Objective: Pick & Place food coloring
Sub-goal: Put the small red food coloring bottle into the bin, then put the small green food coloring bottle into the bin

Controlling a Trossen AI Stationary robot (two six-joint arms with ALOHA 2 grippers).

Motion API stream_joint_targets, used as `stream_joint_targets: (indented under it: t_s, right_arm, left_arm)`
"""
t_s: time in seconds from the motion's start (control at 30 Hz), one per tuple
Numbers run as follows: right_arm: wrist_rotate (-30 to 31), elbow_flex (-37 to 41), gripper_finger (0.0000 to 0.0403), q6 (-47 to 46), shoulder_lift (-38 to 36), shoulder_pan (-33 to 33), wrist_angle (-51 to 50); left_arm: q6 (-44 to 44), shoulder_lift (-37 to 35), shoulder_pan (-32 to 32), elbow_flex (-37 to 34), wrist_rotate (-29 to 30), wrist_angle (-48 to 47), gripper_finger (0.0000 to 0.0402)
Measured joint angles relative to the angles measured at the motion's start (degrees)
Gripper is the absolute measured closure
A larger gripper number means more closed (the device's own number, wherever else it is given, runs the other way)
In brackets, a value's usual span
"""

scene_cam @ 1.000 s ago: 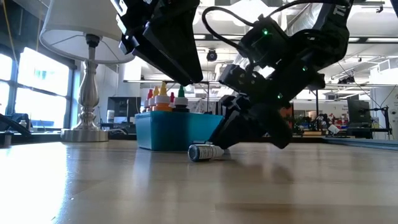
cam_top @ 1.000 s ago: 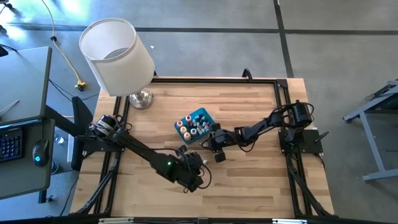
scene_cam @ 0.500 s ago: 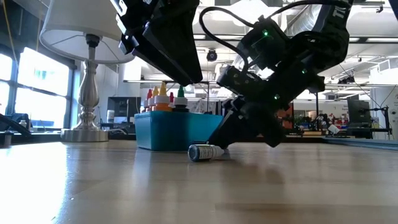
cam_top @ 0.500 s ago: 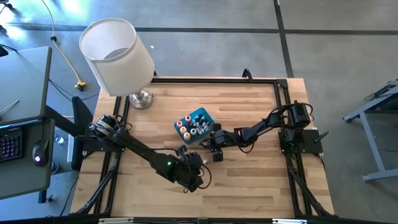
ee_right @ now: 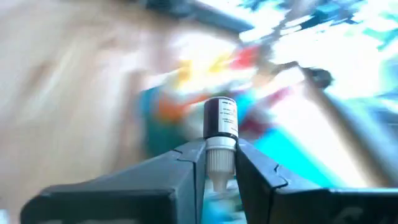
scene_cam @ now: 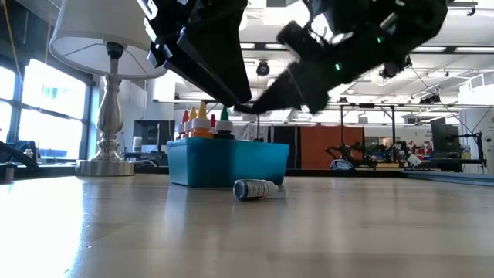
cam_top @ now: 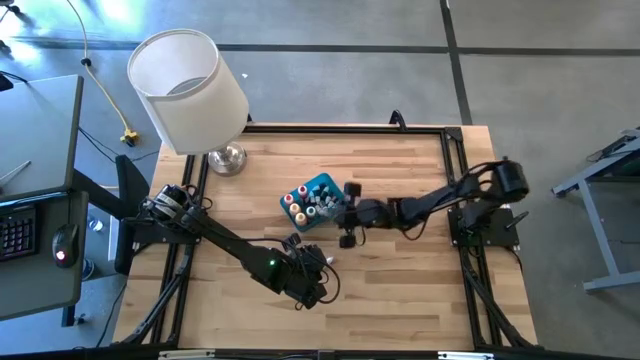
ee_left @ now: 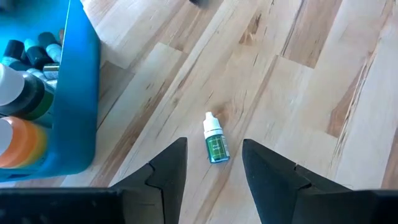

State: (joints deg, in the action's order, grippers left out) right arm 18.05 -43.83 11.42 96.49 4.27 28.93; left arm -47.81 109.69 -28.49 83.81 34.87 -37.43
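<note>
Right wrist view shows a tiny dark bottle [ee_right: 221, 119] with a white cap held between the two fingers of the right gripper [ee_right: 219, 163]. The fingers pinch the white cap end, and the dark body sticks out past them. Everything behind it is a blur of blue, red and yellow, so I cannot tell just what is under it.

From above, the right gripper [cam_top: 348, 213] is just beside the blue bin [cam_top: 326, 184], on the side toward the right arm. The bin sits near the middle of the wooden table [cam_top: 400, 290]. Many small bottles [cam_top: 305, 204] stand upright inside it, with red, yellow, orange and dark tops. From table height their tips poke up over the bin wall [scene_cam: 224, 162].

One more small bottle [scene_cam: 253, 188] lies on its side on the table, just in front of the bin. The left wrist view shows it is a green bottle [ee_left: 215, 145] with a white cap, lying flat on the wood, apart from the bin.

The left gripper [ee_left: 212, 167] hangs over this green bottle. Its two fingers are partly open, with one on each side of the bottle as seen from the wrist. It holds nothing.

A lamp [cam_top: 190, 92] with a white shade stands at the far left corner of the table.
</note>
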Motion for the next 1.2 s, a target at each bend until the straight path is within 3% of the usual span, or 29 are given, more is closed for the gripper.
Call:
stream_joint_targets:
  t_s: [0.13,0.4,0.5,0.7,0.93,1.07,1.2]
  right_arm:
    - [4.72,-0.11,0.0334,1.93,-2.65,-4.34,-0.69]
    - [-10.64,-0.02,0.0321,0.52,-0.61,-11.83,-9.18]
    - [-12.35,-0.02,0.0302,3.71,-0.57,-11.33,-8.63]
    - [-7.71,-0.02,0.0273,6.92,-0.57,-9.51,-5.23]
    - [-1.26,-0.04,0.0268,6.78,-1.91,-6.12,-5.21]
    - [2.63,-0.04,0.0268,7.06,-6.81,-3.11,-11.89]
    - [1.4,-0.04,0.0268,6.19,-14.79,0.31,-23.92]
  left_arm:
    - [-0.02,0.0,0.01,0.0,0.0,0.05,0.025]
    - [-0.02,0.0,0.04,0.0,0.29,0.04,0.025]
    - [-0.02,0.0,0.04,0.0,0.48,0.08,0.025]
    - [-0.44,0.0,0.0,0.0,-1.66,2.35,0.025]
    - [2.76,0.89,0.04,0.03,-1.32,9.46,0.025]
    - [3.14,1.42,0.04,-0.04,0.68,9.29,0.025]
    - [1.98,1.34,0.46,0.0,1.25,9.44,0.025]
